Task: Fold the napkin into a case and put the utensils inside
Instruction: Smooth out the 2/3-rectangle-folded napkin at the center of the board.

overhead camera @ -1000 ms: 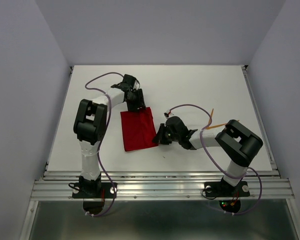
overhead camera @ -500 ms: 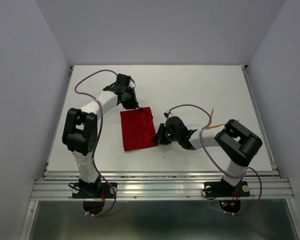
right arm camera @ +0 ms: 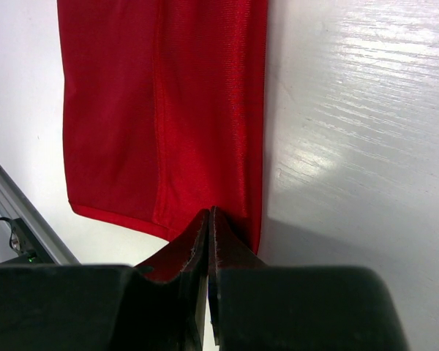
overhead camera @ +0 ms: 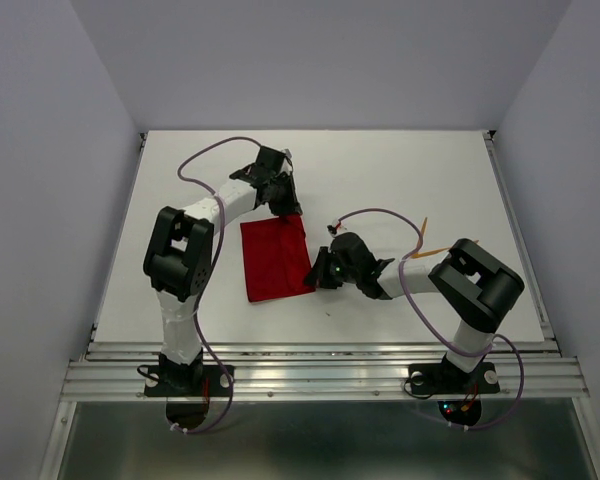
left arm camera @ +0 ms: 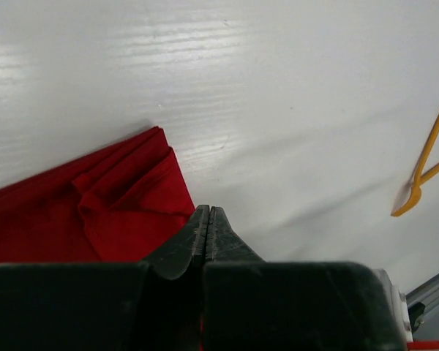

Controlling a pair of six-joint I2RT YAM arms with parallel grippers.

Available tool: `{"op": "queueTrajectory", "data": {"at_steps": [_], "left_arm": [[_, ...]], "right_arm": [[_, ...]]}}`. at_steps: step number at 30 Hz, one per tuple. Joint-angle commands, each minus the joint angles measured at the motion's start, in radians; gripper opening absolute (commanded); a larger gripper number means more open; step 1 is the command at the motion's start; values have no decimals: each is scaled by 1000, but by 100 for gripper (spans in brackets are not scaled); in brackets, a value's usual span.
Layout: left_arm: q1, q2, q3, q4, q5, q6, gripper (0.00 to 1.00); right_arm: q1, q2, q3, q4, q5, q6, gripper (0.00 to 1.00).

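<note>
Top external view is showing the napkin (overhead camera: 277, 258) lying as a folded red rectangle near the middle of the table (overhead camera: 400, 170), and stacked layers are being shown at its far corner in the left wrist view. The left gripper (overhead camera: 285, 207) is being held at that far right corner with its jaws pressed together and no gap showing. Whether a fold of cloth is being pinched between them cannot be told. The right gripper (overhead camera: 320, 272) is being held low at the near right edge of the cloth. Its jaws are likewise being closed to a thin slit over the red fabric, and a hold on the edge cannot be confirmed. The utensils (overhead camera: 432, 238) are being left well apart on the right side of the table, touched by neither arm. The folding is being judged as partly done: a rectangle is being formed, but it is looking wider than a narrow case. At least one further fold is probably being called for, and the loading of the utensils is not yet being started.
</note>
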Motion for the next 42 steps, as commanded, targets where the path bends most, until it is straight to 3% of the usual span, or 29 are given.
{"op": "queueTrajectory", "data": {"at_steps": [1,12,22,28,42], "left_arm": [[10,79,96,-38,-14,20,0],[27,177,137,-90,-97,61,0],[36,199,137,-75,-88,87,0],[37,202,129,-66,-68,93,0],[40,223,137,-72,-49,96,0]], "right_arm": [[8,6,10,-42,34,-18,5],[8,6,13,-48,31,-23,5],[8,-52,16,-45,29,-27,7],[-82,-71,51,-25,-15,-41,8],[-114,96,111,39,-121,-63,6]]}}
